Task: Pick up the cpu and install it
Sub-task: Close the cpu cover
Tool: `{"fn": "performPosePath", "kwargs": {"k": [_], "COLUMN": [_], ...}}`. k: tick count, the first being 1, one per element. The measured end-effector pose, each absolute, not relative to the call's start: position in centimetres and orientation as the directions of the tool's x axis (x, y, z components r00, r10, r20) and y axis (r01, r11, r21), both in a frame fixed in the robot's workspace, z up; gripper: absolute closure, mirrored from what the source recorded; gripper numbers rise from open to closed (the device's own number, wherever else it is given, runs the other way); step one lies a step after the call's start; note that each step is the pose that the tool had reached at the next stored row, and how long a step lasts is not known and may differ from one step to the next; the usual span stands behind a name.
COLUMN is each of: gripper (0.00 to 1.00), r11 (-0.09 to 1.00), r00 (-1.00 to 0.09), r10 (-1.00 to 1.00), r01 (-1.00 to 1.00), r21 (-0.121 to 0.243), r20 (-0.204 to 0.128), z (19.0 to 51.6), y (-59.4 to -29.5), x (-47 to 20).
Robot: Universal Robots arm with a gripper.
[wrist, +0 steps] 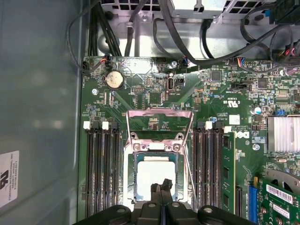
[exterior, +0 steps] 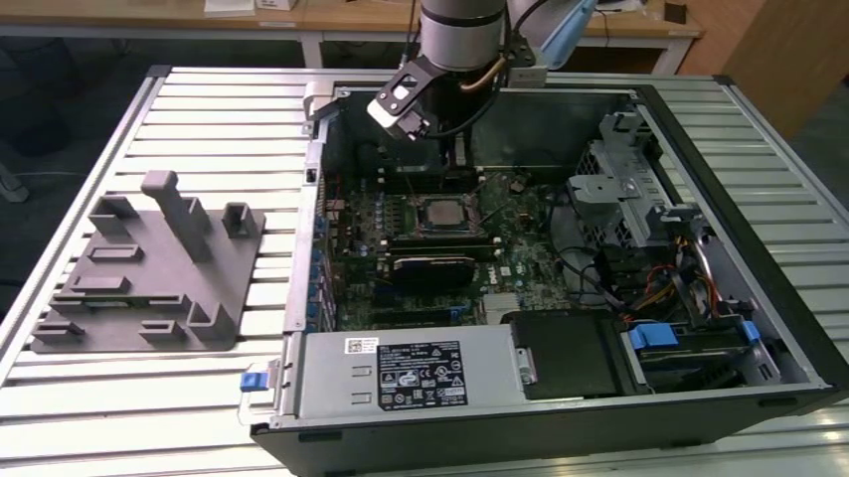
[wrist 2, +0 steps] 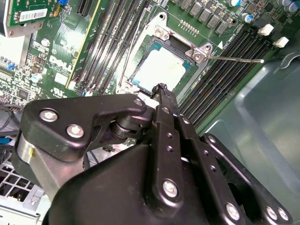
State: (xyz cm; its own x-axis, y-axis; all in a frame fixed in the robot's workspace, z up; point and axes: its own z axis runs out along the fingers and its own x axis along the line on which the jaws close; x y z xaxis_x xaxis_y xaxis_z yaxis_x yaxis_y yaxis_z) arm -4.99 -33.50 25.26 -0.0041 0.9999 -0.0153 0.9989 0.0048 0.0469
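The cpu (wrist: pixel 150 171) is sitting flat in the motherboard socket (wrist: pixel 132 183), load plate (wrist: pixel 159 114) flipped open beside it and memory slots (wrist: pixel 101 173) crowding both sides. The gripper (wrist: pixel 161 186) is hovering right over the chip's edge, fingers (wrist: pixel 155 194) pinched together, gripping nothing.
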Motion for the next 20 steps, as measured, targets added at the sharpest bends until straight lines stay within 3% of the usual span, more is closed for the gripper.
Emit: {"fn": "performPosePath", "kwargs": {"k": [20], "gripper": [0.89], "r11": [0.005], "r00": [-0.004], "r10": [1.000], "r01": [0.999], "r21": [0.047], "r20": [-0.015], "z": [26.9], "y": [-33.5], "x": [-5.0]}}
